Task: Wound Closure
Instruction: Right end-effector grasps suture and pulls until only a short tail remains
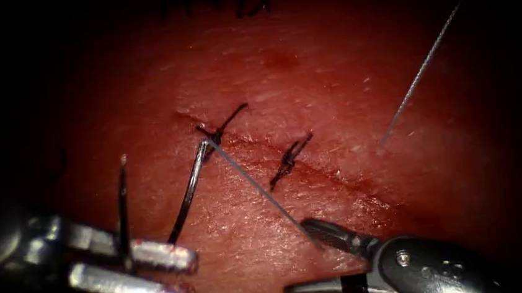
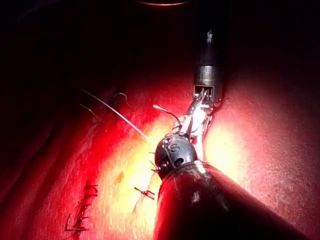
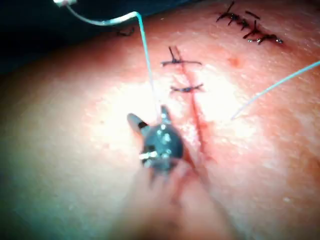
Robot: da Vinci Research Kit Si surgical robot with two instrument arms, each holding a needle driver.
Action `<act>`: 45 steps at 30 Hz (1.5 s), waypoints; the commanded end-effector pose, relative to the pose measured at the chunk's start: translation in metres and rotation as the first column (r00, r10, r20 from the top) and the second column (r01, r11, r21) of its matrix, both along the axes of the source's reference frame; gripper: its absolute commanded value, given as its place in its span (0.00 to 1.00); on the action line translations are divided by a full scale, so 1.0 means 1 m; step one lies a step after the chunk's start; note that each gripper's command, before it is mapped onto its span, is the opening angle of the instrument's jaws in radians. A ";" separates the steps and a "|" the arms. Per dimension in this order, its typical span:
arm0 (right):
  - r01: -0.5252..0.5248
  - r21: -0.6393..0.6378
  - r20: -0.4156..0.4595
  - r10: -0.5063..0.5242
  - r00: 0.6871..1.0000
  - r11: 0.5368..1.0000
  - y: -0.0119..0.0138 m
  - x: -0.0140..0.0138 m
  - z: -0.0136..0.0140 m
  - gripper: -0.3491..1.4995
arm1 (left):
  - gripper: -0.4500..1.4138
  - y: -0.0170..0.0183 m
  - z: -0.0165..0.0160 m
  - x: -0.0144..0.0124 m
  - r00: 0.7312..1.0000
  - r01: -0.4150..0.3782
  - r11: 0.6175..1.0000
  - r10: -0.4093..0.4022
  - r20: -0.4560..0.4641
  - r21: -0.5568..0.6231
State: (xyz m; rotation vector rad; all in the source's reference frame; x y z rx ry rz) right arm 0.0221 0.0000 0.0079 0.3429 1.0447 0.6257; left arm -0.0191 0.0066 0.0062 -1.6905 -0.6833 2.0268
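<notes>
My left tool sits low on the left of the cut, shut on the curved needle at mid-curve. Both ends of the needle rise free of the tissue: the tip stands upright and the tail ends beside the upper stitch. From the tail a taut thread runs down to the upper jaw of my right tool, whose jaws stand wide apart. In the right wrist view that thread meets one jaw tip of the right tool. The left tool also shows in its own wrist view.
A second knotted stitch lies lower on the cut. A loose length of thread slants down to the tissue on the cut's right. An older row of dark stitches sits at the far edge. Red fluid wets the cut line.
</notes>
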 end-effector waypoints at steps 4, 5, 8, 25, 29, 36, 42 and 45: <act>0.004 0.031 0.029 -0.005 1.000 1.000 -0.0009 -0.0001 0.0027 0.43 | 0.00 0.0000 0.0008 -0.0006 1.000 0.000 1.000 0.000 0.000 -0.002; 0.004 0.034 0.032 -0.005 0.999 0.999 -0.0009 -0.0003 0.0030 0.43 | 0.00 0.0001 0.0009 -0.0007 1.000 0.000 1.000 0.000 0.000 -0.003; 0.004 0.043 0.039 -0.006 0.999 0.999 -0.0010 -0.0005 0.0037 0.40 | 0.00 0.0000 0.0012 -0.0008 1.000 0.001 1.000 -0.001 -0.001 -0.005; -0.040 0.132 0.089 0.028 0.996 0.990 -0.0020 -0.0016 0.0014 0.00 | 0.00 0.0003 0.0043 -0.0009 1.000 0.009 1.000 -0.010 -0.014 -0.027; -0.034 0.145 0.086 0.021 0.996 0.989 -0.0027 -0.0011 -0.0009 0.00 | 0.00 0.0006 0.0051 -0.0008 0.999 0.026 0.999 -0.027 -0.032 -0.034; 0.007 0.183 0.042 -0.015 0.999 0.983 -0.0052 0.0011 -0.0080 0.00 | 0.00 0.0009 0.0080 0.0004 0.994 0.053 0.997 -0.059 -0.091 -0.058; 0.009 0.197 0.004 -0.010 1.000 0.980 -0.0067 0.0034 -0.0134 0.00 | 0.00 0.0006 0.0094 0.0018 0.989 0.050 0.996 -0.060 -0.139 -0.071; 0.028 0.146 -0.015 -0.026 1.000 0.989 -0.0071 0.0045 -0.0149 0.00 | 0.00 0.0008 0.0093 0.0026 0.987 0.058 0.996 -0.068 -0.149 -0.068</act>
